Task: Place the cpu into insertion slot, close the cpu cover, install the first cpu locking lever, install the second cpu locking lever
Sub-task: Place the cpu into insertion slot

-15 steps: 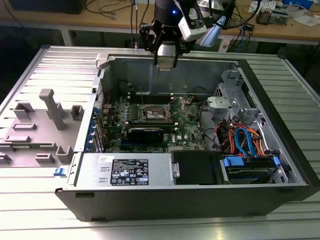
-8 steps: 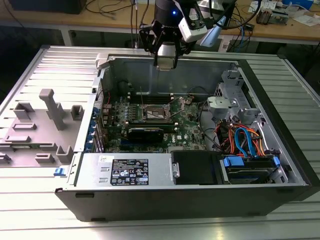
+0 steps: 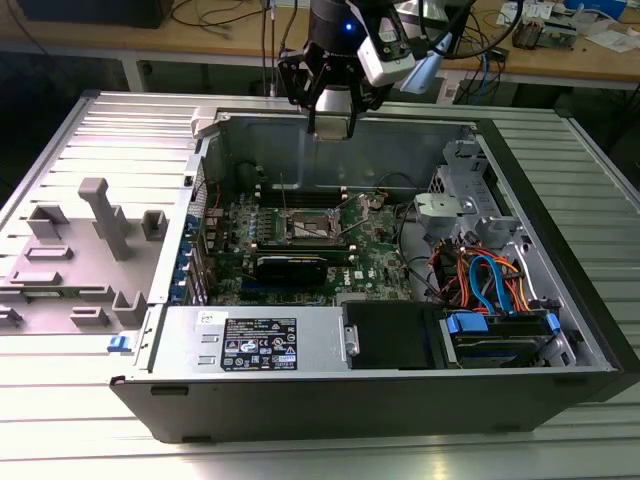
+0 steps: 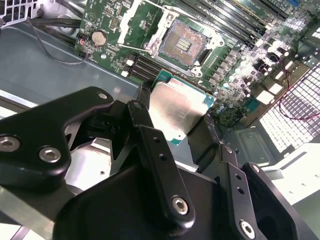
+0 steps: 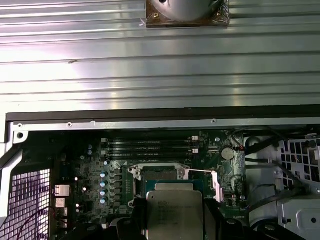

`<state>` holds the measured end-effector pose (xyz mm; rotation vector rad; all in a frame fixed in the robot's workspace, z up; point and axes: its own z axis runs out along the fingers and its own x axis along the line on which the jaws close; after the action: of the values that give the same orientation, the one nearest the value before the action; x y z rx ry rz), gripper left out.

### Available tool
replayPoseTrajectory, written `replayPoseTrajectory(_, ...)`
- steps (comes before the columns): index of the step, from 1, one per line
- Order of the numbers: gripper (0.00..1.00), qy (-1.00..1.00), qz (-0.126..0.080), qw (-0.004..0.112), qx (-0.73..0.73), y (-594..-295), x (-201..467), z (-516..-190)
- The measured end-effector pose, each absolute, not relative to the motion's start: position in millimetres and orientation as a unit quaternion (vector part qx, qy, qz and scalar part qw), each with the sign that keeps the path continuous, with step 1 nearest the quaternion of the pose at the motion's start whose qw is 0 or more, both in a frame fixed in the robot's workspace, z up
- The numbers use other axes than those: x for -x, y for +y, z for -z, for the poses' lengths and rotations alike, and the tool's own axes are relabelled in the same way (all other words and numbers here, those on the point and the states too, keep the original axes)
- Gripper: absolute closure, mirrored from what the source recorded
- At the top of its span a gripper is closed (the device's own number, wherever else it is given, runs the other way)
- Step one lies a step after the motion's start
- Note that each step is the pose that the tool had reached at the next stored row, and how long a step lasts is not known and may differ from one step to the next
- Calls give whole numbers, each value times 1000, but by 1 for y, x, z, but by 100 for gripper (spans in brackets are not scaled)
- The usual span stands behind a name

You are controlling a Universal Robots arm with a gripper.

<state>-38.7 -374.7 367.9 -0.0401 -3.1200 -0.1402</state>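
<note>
My gripper [image 4: 177,111] is shut on the cpu [image 4: 175,107], a flat square chip with a silvery top, pinched by two opposite edges between the black fingers [image 4: 144,100]. It hangs well above the green motherboard [image 4: 240,60] in both wrist views. The insertion slot [image 4: 184,45] lies open below, its dark contact field bare, and the cpu cover [image 4: 134,19] is folded back beside it. The first wrist view has the cpu [image 5: 174,212] just over the socket area. In the exterior view my gripper [image 3: 332,120] hovers over the case's rear wall, above the slot [image 3: 312,230].
The motherboard sits inside an open tower case [image 3: 150,390] lying on a ribbed metal table. Memory slots [image 4: 235,20], a long black card [image 3: 290,265], a drive bay with orange and blue cables [image 3: 490,280] and a grey fixture block [image 3: 100,215] surround the work area.
</note>
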Motion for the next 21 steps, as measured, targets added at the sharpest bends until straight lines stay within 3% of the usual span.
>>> replayPoseTrajectory(21,46,-999,45,9,13,-379,39,-368)
